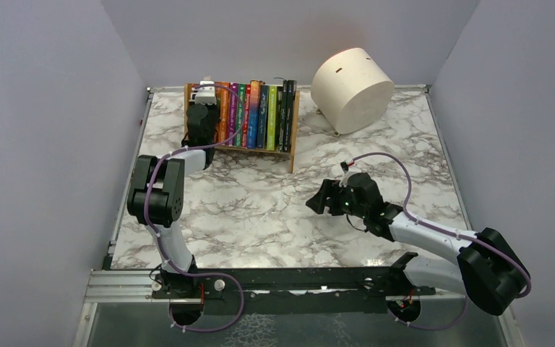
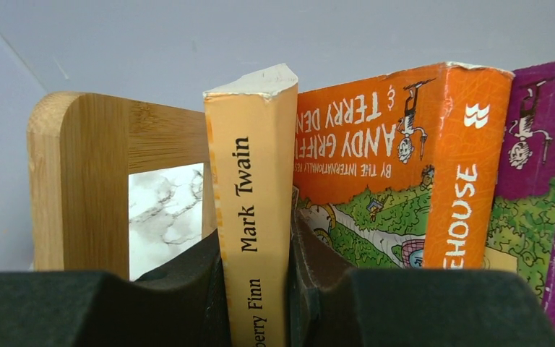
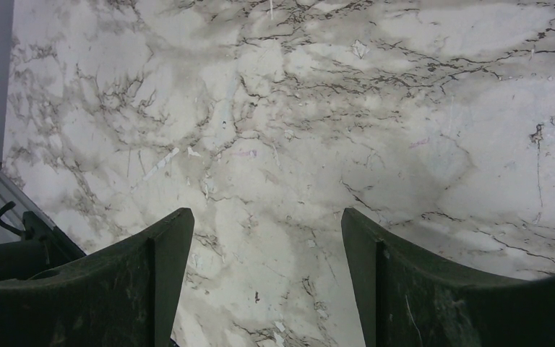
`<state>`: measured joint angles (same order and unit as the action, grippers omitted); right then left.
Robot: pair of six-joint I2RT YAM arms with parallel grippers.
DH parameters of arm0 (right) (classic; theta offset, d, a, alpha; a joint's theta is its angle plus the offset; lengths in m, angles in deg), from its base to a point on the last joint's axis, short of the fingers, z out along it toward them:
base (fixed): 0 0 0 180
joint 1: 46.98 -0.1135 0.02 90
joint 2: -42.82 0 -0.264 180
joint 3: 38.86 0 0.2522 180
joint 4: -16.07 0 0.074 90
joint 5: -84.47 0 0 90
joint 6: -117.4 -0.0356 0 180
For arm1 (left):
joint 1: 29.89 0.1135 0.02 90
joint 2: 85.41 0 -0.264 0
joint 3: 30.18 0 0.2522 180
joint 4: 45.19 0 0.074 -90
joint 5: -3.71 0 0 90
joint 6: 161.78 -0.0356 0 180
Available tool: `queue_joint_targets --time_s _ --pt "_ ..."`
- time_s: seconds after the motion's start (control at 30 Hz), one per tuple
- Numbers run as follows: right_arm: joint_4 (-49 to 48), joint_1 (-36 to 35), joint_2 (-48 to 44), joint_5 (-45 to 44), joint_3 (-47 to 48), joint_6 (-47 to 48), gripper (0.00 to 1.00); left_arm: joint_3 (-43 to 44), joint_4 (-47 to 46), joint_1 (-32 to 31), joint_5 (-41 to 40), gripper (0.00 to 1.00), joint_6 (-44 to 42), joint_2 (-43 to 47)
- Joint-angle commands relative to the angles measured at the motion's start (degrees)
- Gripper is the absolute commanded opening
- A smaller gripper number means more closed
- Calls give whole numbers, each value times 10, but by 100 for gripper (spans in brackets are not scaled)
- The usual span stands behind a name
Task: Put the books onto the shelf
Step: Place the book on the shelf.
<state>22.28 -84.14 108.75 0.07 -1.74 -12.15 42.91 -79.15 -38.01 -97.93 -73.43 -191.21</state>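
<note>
1. The books (image 1: 256, 116) stand upright in a row in the shelf (image 1: 293, 130), spines towards the arms. In the top view the shelf is upper centre-left, at the far edge of the table (image 1: 260, 210) near the back wall.
2. Spine colours I can read from above, left to right: orange, purple, green, red, orange-blue, dark, lime green, black.
3. In the left wrist view the leftmost one is a tan Mark Twain book (image 2: 249, 181), spine facing the camera, top corner worn. It sits just inside the shelf's wooden end panel (image 2: 79, 181), with marble showing through an opening in the panel.
4. An orange book (image 2: 376, 166) stands to its right, and a purple book (image 2: 549, 181) is next, at the right edge of the frame. The orange cover print reads upside down.
5. The left gripper (image 2: 256, 289) is clamped on the Mark Twain book, one dark pad on each side of the lower spine. From above, the left arm reaches up to the shelf's left end.
6. The right gripper (image 1: 321, 199) is centre-right in the top view, well apart from the shelf. Its fingers (image 3: 152, 275) are spread with nothing between them, only bare marble below.
7. A cream drum (image 1: 352, 88) lies on its side at the upper right, just beside the shelf's right end.
</note>
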Motion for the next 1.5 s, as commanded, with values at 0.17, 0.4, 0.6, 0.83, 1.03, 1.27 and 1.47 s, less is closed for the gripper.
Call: queue_joint_targets --time_s 0.17,0.4,0.6,0.83,1.03,1.27,1.47 --pt "-9 2 -16 3 6 6 74 -19 -5 -2 44 0 48 -5" --pt "-13 2 -13 10 5 2 74 -39 41 -2 16 0 52 19" --pt "-17 2 -12 17 6 -2 74 -48 73 -2 2 0 58 32" --pt "-15 2 -15 19 4 -4 74 -24 132 -2 -3 5 72 37" --pt "-13 2 -18 19 4 -4 74 -5 170 -2 -3 48 73 34" --pt "-13 2 -19 19 3 -3 74 -5 175 -2 -6 60 82 51" --pt "-15 2 -17 20 1 -5 74 -6 176 -2 7 61 93 79"
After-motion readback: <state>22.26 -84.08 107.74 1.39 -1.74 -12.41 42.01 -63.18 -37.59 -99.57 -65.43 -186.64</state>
